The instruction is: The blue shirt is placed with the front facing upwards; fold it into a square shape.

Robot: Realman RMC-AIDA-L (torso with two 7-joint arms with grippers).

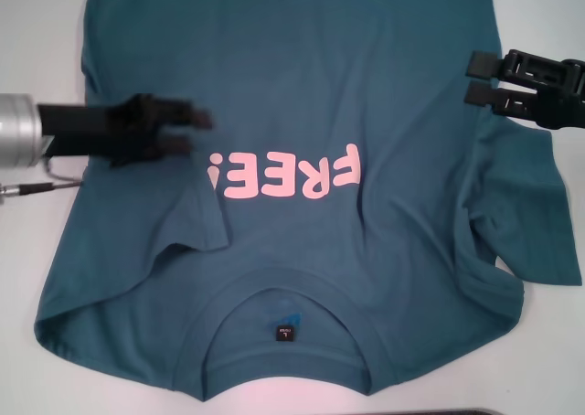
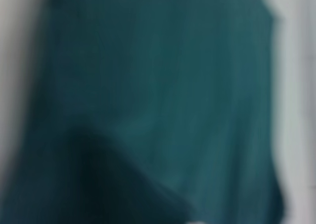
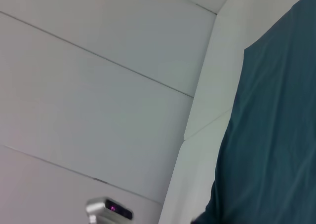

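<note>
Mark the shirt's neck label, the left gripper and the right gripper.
neck label [image 1: 285, 331], head view: label's centre.
left gripper [image 1: 194, 132], head view: between fingertips.
right gripper [image 1: 479, 79], head view: between fingertips.

A white table fills the head view, and its top is plain and smooth. Bare parts of it show at both side edges and in the near corners. In the right wrist view, a pale wall stands beyond the table, with thin lines running across it. A small grey box with a tiny purple light sits low against that wall.
</note>
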